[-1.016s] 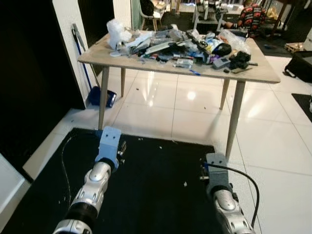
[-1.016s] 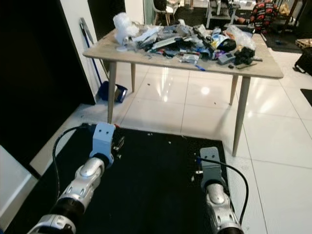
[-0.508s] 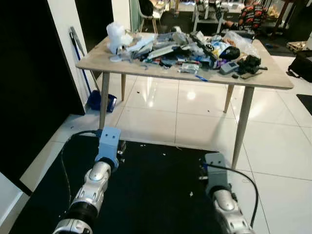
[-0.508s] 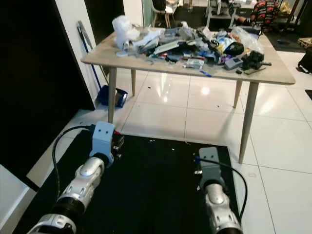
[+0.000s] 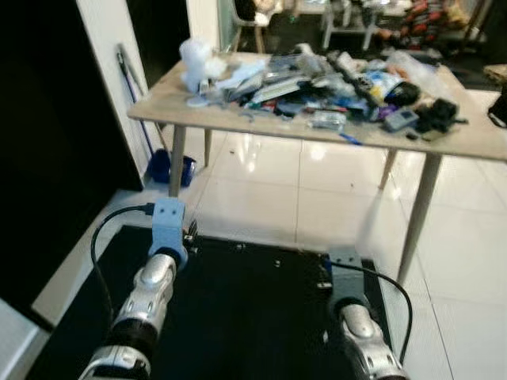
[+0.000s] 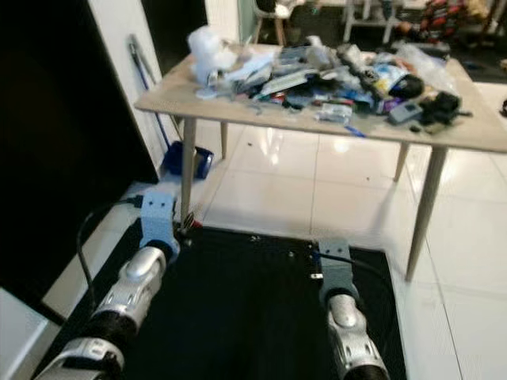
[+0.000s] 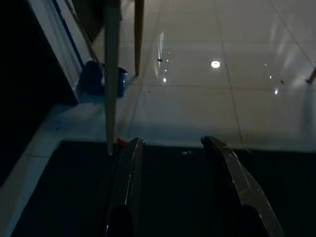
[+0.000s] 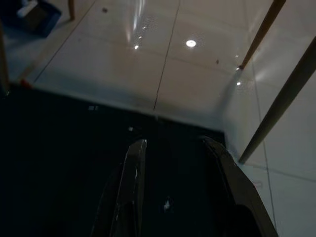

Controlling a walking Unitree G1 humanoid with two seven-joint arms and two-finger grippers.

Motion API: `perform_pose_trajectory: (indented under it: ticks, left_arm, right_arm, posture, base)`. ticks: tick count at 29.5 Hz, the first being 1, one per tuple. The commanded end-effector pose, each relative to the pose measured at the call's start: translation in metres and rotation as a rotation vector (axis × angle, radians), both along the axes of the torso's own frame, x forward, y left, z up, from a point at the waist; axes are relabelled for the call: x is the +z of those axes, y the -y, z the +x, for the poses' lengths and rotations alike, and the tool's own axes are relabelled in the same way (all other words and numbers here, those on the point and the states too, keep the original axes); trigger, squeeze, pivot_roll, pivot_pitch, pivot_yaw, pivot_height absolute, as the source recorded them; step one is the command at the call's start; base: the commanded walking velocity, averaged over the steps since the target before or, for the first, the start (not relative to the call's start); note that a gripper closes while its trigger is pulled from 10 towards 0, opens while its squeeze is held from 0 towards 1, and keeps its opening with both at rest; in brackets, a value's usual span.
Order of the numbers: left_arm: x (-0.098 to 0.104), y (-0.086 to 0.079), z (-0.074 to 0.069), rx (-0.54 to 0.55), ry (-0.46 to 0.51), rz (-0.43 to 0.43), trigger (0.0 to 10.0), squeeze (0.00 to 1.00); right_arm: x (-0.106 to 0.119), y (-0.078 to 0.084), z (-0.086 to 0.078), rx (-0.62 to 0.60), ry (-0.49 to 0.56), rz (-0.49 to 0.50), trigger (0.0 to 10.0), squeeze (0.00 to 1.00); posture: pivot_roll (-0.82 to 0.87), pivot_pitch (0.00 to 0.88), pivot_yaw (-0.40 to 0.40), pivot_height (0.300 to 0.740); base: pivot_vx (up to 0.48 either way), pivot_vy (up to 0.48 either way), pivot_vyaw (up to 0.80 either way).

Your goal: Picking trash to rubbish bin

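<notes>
A heap of mixed wrappers, plastic and paper trash (image 5: 333, 83) covers the pale wooden desk (image 5: 198, 107) toward its far edge. Both the left tool (image 7: 173, 148) and right tool (image 8: 170, 148) hang released. The trash looks light and crumply; pinch a loose edge.

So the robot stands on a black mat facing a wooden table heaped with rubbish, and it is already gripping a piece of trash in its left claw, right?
Not quite. The left gripper is open and holds nothing; the left wrist view shows its two black fingers apart over the black mat. The rest is right: the light wooden table ahead carries the heap of rubbish.
</notes>
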State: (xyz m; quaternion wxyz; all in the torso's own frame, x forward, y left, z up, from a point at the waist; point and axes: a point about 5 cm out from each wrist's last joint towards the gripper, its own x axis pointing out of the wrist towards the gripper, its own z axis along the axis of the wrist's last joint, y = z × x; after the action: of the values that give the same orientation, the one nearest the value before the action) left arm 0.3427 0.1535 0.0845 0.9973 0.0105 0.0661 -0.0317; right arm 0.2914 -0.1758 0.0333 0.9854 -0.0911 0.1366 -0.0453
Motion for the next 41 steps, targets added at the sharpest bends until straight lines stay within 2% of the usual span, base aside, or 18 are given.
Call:
perform_pose_trajectory:
  ticks: [1, 8, 12, 29, 41]
  left_arm:
    - [-0.0060, -0.0072, -0.0023, 0.031, -0.035, -0.004, 10.0, 0.00]
    - [-0.0088, -0.0103, -0.0042, 0.062, -0.054, -0.048, 10.0, 0.00]
    - [-0.0087, -0.0098, -0.0031, 0.075, -0.064, -0.080, 10.0, 0.00]
    - [-0.0091, -0.0131, -0.0021, 0.096, -0.100, -0.075, 10.0, 0.00]
    - [-0.0075, -0.0131, -0.0017, 0.092, -0.096, -0.079, 10.0, 0.00]
  right_arm:
    - [-0.0055, -0.0065, -0.0033, 0.009, -0.021, 0.015, 10.0, 0.00]
    - [-0.0071, -0.0072, -0.0053, 0.013, -0.025, 0.017, 10.0, 0.00]
    - [-0.0077, -0.0074, -0.0055, 0.015, -0.029, 0.018, 10.0, 0.00]
    - [-0.0096, -0.0075, -0.0068, 0.016, -0.036, 0.019, 10.0, 0.00]
    - [-0.0095, -0.0078, -0.0068, 0.014, -0.036, 0.022, 10.0, 0.00]
  posture:
    - [-0.05, 0.049, 0.051, 0.740]
    - [-0.04, 0.054, 0.050, 0.740]
    - [-0.04, 0.058, 0.051, 0.740]
    - [-0.04, 0.062, 0.049, 0.740]
    - [-0.04, 0.061, 0.050, 0.740]
  base:
    - [0.368, 0.000, 0.00]
    - [0.372, 0.000, 0.00]
    - [0.000, 0.000, 0.00]
    - [0.000, 0.000, 0.00]
    - [0.322, 0.000, 0.00]
